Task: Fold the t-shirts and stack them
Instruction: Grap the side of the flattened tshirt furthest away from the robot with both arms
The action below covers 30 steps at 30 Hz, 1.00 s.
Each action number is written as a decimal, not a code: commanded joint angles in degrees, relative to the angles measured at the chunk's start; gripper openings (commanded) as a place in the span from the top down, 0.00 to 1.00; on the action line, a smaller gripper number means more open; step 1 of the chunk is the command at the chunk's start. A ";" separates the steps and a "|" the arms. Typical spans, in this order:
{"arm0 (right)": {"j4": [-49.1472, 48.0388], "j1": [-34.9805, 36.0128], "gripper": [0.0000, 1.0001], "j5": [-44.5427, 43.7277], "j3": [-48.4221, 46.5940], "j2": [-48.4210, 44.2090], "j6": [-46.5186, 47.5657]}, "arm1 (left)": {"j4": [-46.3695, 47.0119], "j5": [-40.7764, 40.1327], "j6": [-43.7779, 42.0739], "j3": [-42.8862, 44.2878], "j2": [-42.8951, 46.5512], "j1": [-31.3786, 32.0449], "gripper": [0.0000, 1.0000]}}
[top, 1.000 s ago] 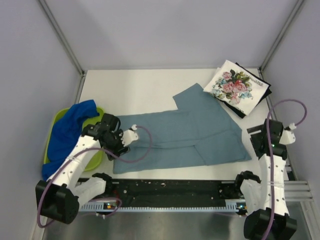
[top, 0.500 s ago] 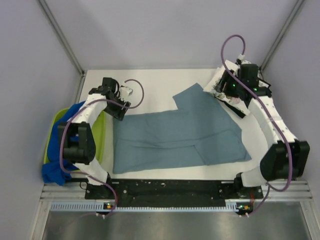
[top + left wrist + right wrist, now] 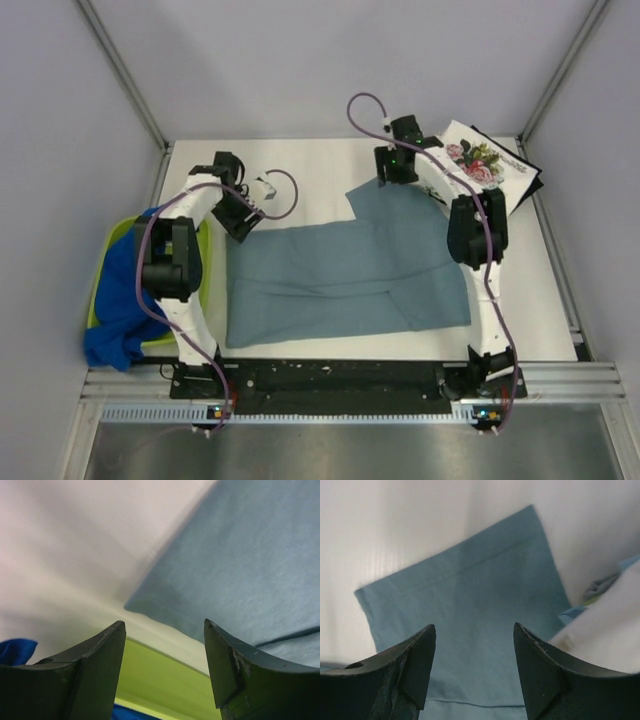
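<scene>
The grey-blue t-shirt point(image 3: 340, 275) lies spread flat across the table, one sleeve point(image 3: 385, 205) pointing to the far side. My left gripper point(image 3: 243, 222) is open and empty just above the shirt's far-left corner point(image 3: 240, 570); in its wrist view the gripper point(image 3: 164, 622) frames the tray. My right gripper point(image 3: 386, 178) is open and empty over the sleeve point(image 3: 470, 595), as its wrist view point(image 3: 474, 625) shows. The floral t-shirt point(image 3: 478, 165) lies folded on the black t-shirt point(image 3: 527, 188) at the far right. The royal blue t-shirt point(image 3: 120, 290) is heaped in the tray.
The lime-green tray point(image 3: 203, 262) stands at the left table edge, also in the left wrist view point(image 3: 160, 680). The floral shirt's white edge point(image 3: 610, 625) lies just right of my right gripper. Cage walls ring the table.
Both arms have swung out from the near edge to the far side: the left to the grey-blue shirt's far-left corner, the right past the floral shirt to the sleeve.
</scene>
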State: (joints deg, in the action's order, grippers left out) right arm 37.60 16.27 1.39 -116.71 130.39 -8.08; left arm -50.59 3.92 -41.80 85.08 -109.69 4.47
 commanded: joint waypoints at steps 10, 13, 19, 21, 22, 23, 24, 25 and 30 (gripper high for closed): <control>11.35 6.05 0.39 -5.97 -6.70 11.20 1.05 | -3.29 6.89 -10.58 4.04 -7.38 -1.13 0.30; 11.26 6.05 0.51 -3.24 -5.99 11.12 0.34 | -3.38 7.15 -10.76 3.96 -8.96 -1.13 0.30; 11.26 5.96 0.86 0.11 -4.94 9.45 0.25 | -3.72 7.49 -9.96 3.69 -10.20 -1.48 0.55; 11.26 5.79 1.00 0.19 -3.89 8.14 0.34 | -4.69 8.81 -11.28 2.38 -8.97 -1.57 0.65; 11.26 5.70 1.00 0.11 -3.36 7.26 0.34 | -4.78 9.17 -11.72 1.50 -8.09 -1.57 0.72; 11.26 5.70 1.00 0.28 -2.66 6.21 0.25 | -4.61 9.35 -12.25 0.54 -7.13 -1.57 0.84; 11.18 5.70 1.00 0.37 -2.04 4.98 0.17 | -4.26 9.35 -12.34 -0.34 -5.99 -1.57 0.93; 11.09 5.70 1.00 0.63 -1.34 3.31 0.17 | -3.73 9.09 -12.08 -1.13 -4.93 -1.66 1.00; 7.93 5.79 1.00 2.13 5.41 -6.79 -0.62 | -0.48 8.29 -10.76 -5.44 2.62 -1.66 1.00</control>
State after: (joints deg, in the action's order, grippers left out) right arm 46.76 21.34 1.15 -115.37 134.50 -7.64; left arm -51.99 10.94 -52.69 82.70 -114.32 3.09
